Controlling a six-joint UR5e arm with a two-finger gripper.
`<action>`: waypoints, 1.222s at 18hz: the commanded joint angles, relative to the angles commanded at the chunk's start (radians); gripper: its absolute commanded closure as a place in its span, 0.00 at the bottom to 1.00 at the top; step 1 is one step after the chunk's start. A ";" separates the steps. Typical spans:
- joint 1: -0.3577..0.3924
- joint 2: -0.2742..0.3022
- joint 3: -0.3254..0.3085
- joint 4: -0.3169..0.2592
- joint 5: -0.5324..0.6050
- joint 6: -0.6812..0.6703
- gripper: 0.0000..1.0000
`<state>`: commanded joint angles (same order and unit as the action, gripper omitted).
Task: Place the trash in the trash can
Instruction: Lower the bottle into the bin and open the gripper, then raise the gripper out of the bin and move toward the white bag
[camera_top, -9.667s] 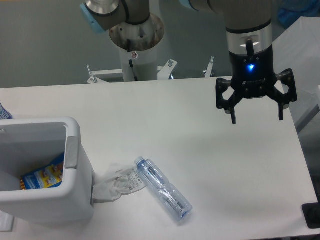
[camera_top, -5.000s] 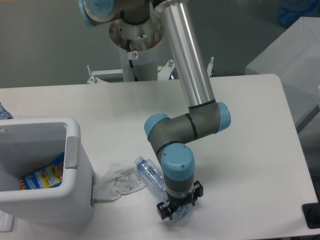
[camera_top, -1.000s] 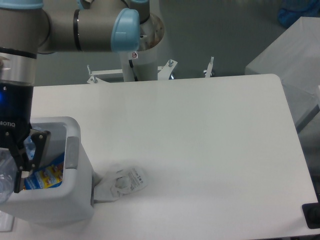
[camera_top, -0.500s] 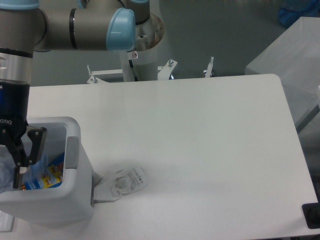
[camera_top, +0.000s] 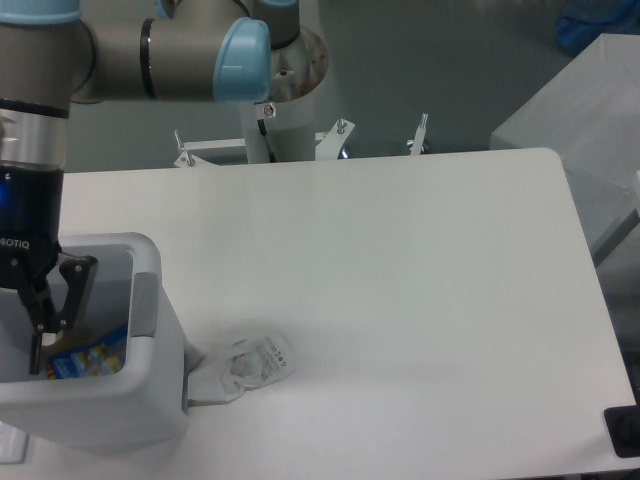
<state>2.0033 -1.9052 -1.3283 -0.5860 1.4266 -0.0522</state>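
The crumpled white wrapper (camera_top: 241, 366) with small print lies on the table, touching the right foot of the trash can (camera_top: 110, 412), a boxy white bin at the lower left. My gripper (camera_top: 8, 346) hangs inside the bin's opening, partly cut off by the left edge of the view. Only its right finger (camera_top: 58, 305) shows, spread outward with nothing against it, so the gripper reads as open. The bottle is out of sight, hidden in the bin or beyond the left edge of the view.
A blue and yellow printed packet (camera_top: 92, 356) lies at the bottom of the bin. The arm's base column (camera_top: 272, 110) stands behind the table's far edge. A black object (camera_top: 624, 432) sits at the table's lower right corner.
One second ago the clear bottle was held between the fingers over the bin. It has since dropped out of sight, and the visible finger has shifted slightly outward.
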 joint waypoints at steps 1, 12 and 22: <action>0.023 0.015 -0.015 0.000 0.000 0.000 0.18; 0.370 0.100 -0.238 -0.003 -0.002 0.059 0.01; 0.410 0.077 -0.456 -0.012 0.003 0.736 0.00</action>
<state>2.4130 -1.8284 -1.7839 -0.5982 1.4297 0.6840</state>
